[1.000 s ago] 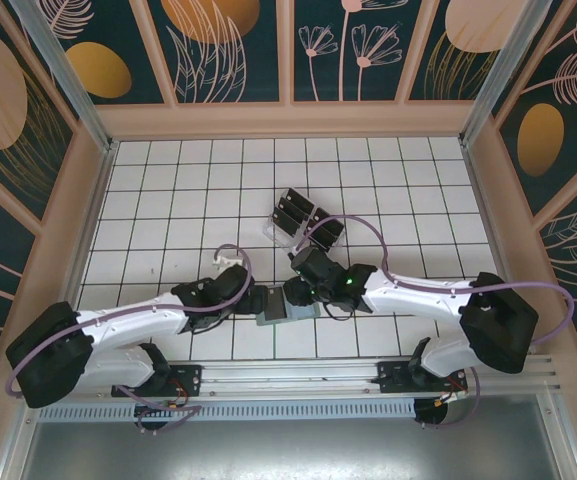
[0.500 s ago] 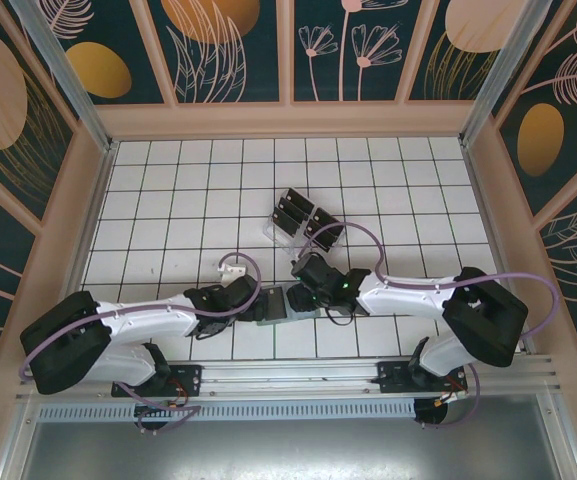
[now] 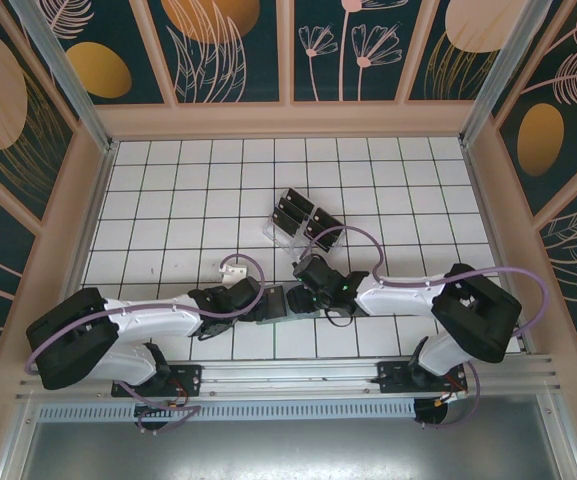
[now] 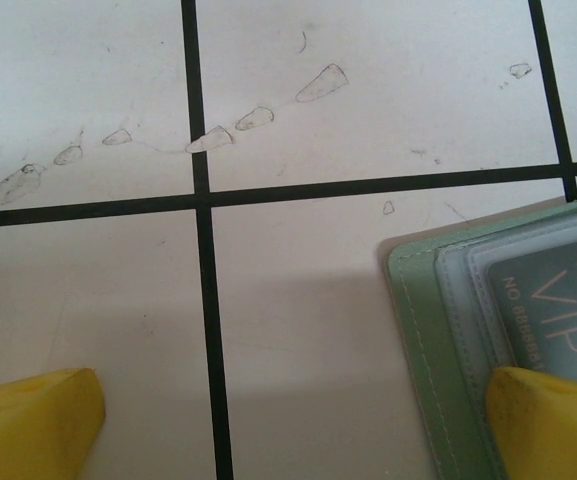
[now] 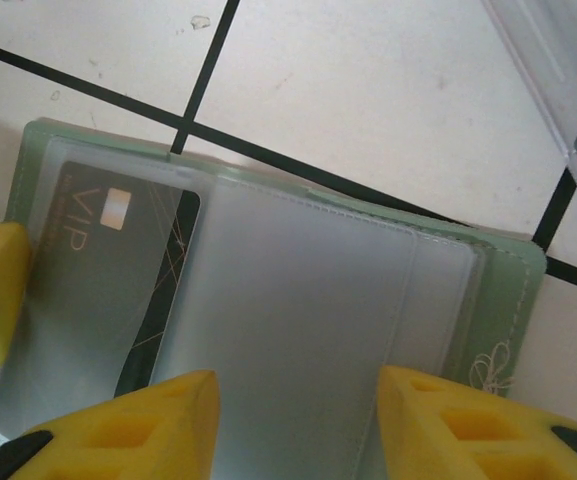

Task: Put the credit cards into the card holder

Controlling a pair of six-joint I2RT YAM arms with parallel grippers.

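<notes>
White tiled counter [image 3: 168, 200] with black grid lines. Toward the middle, clear slotted rack [image 3: 303, 225] with black credit cards [image 3: 290, 215] in its slots. Toward the front edge, just in front of the rack, card holder [image 5: 298, 290]. Sage green, flat and opened out, with pale stitching along the border, a small flourish at one corner and frosted clear sleeves inside. Tucked into one end sleeve, dark card [image 5: 108, 270] marked VIP in gold, with a small pale chip. Spread wide, left fingers [image 4: 288, 430], one yellow tip over the holder's corner. Parted partway over the sleeves, right fingers [image 5: 298, 430], gripping nothing.
</notes>
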